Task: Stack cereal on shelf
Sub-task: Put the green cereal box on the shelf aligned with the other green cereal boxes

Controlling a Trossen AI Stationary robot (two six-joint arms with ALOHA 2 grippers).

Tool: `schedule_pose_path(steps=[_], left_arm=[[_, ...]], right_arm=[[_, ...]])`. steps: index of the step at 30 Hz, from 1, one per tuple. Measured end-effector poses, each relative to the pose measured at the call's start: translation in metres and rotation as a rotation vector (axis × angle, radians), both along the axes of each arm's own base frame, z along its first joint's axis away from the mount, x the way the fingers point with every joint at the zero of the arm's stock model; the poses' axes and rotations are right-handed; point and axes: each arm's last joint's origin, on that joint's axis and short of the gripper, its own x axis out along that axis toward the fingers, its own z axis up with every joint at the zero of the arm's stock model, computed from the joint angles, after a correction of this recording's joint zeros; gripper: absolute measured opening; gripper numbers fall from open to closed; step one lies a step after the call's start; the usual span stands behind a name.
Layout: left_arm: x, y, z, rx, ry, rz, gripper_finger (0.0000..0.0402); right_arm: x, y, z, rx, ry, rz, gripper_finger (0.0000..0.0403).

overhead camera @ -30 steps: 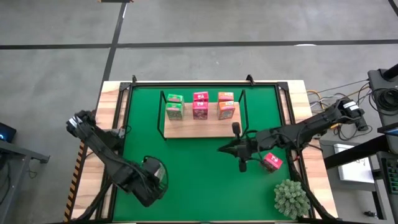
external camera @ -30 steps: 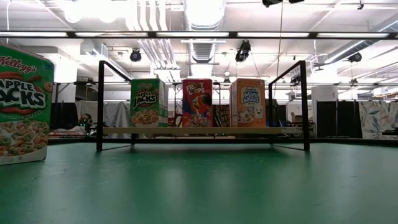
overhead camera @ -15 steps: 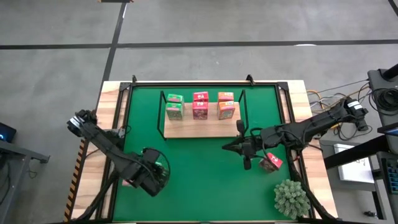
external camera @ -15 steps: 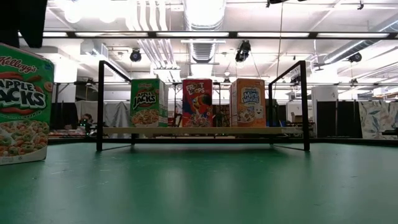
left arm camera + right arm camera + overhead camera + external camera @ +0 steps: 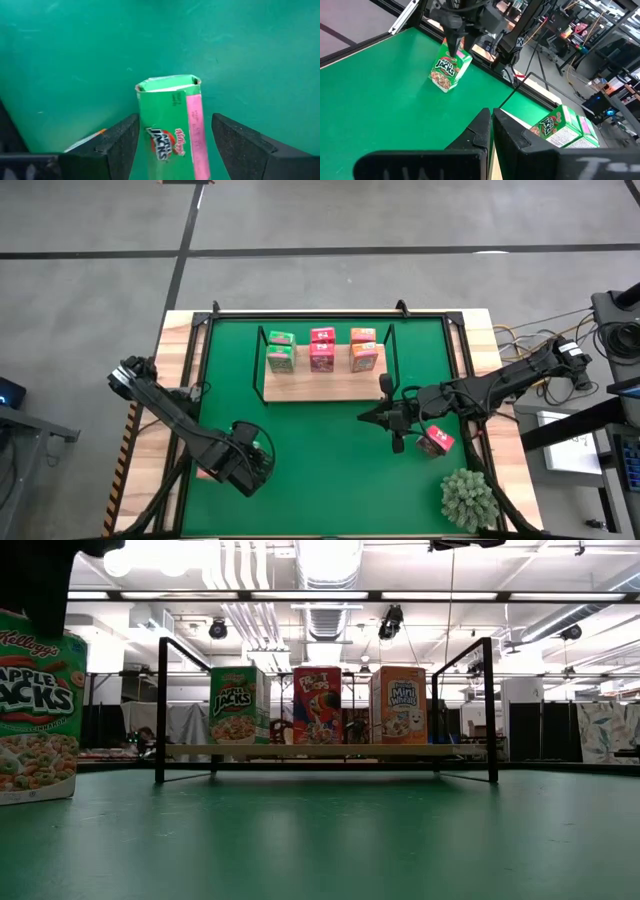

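Fingers of the left gripper [image 5: 172, 145] are standing spread apart, straddling an upright green cereal box [image 5: 170, 122] without clamping it, down in the lower left of the high view, where the left gripper [image 5: 250, 463] is hanging over the green mat [image 5: 320, 460]. To do this pick well, the jaws should be squeezing the box's broad faces squarely, low enough that it is not tipping on the lift. Toward the centre right of the high view, the right gripper [image 5: 393, 420] is waiting with its fingers pressed together and nothing between them, just in front of the shelf [image 5: 325, 387], with a pink-red box [image 5: 436, 441] standing on the mat beside it. On the shelf board, boxes are standing in three columns: green [image 5: 281, 350], pink-red [image 5: 322, 348] and orange [image 5: 363, 348]. In the low view they are showing as green [image 5: 238, 704], red [image 5: 317, 704] and orange [image 5: 398, 704] fronts side by side.
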Motion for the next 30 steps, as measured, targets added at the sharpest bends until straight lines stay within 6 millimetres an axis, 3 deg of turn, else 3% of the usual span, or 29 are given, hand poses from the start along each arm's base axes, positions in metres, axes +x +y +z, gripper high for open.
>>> schedule_pose_path(steps=[4, 21, 30], left_arm=[[0.0016, -0.0014, -0.0080, -0.020, -0.021, -0.004, 0.0232], [0.0013, -0.0021, -0.0083, -0.030, -0.006, -0.036, 0.0229], [0.0012, -0.0029, -0.0085, -0.056, 0.004, -0.024, 0.0153]], right_arm=[[0.0000, 0.0000, -0.0001, 0.000, 0.001, 0.000, 0.0011], [-0.0001, 0.0000, -0.0006, -0.002, 0.006, 0.000, 0.0011], [-0.0001, -0.0001, -0.0016, -0.004, 0.014, -0.001, 0.0011]])
